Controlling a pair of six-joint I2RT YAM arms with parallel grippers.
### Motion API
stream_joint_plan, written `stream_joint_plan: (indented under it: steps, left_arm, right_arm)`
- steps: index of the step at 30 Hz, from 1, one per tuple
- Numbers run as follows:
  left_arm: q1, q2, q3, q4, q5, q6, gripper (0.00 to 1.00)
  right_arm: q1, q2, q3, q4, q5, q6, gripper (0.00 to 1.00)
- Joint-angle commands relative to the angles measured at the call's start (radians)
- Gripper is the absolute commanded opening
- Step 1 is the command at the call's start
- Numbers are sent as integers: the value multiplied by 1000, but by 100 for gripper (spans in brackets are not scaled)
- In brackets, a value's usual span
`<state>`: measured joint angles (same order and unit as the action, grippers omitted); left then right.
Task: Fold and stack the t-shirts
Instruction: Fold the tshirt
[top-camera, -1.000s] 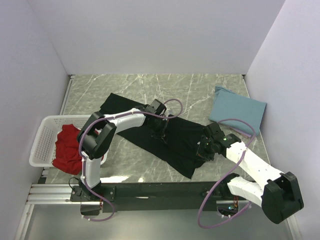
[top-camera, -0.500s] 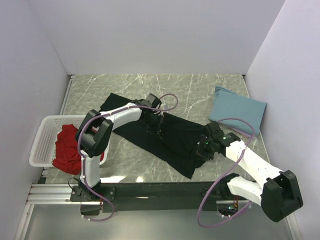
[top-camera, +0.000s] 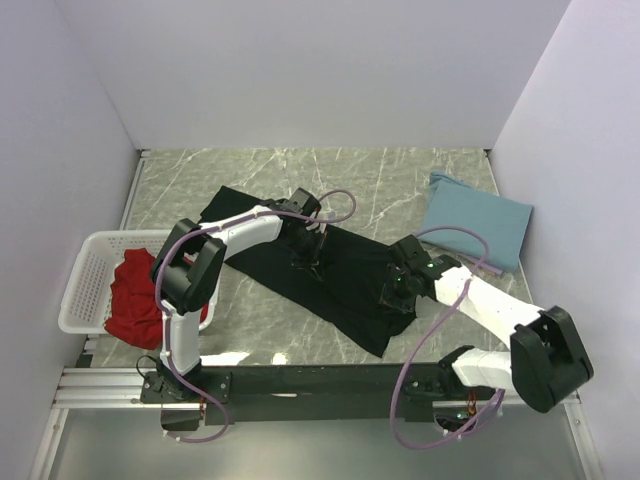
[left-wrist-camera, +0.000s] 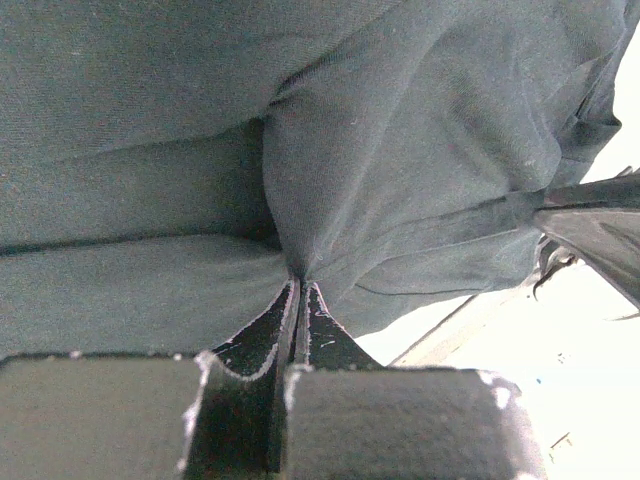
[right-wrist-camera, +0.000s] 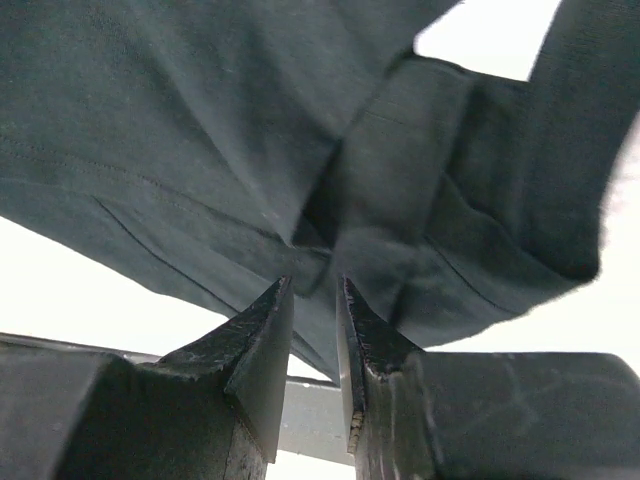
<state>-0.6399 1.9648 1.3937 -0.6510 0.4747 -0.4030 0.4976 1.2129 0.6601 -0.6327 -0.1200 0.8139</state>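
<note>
Black t-shirt (top-camera: 350, 272): large, creased, is being stretched out diagonally across the middle of the table (top-camera: 400, 175); cloth is being pinched up into a fold at one place.
Red t-shirt (top-camera: 135, 295): crumpled, is lying in the white basket (top-camera: 80, 262) at the left, spilling over its near rim.
Dusty-blue t-shirt (top-camera: 475, 225): is lying folded flat, far right.

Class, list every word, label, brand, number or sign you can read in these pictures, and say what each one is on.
No text can be read in any view.
The black shirt, the red shirt, the blue shirt and the basket show no print, tag or number from above.
Both wrist views show only plain dark cloth.
</note>
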Motion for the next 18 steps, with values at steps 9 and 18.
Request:
stream_joint_plan:
  steps: [9,18]
  left_arm:
    - [9,5,7,-15,39,43,0]
    - [16,3,1,-3,51,41,0]
  right_arm:
    - [101,171,101,54,82,10,31]
    - [127,149,124,-44,118,33,34]
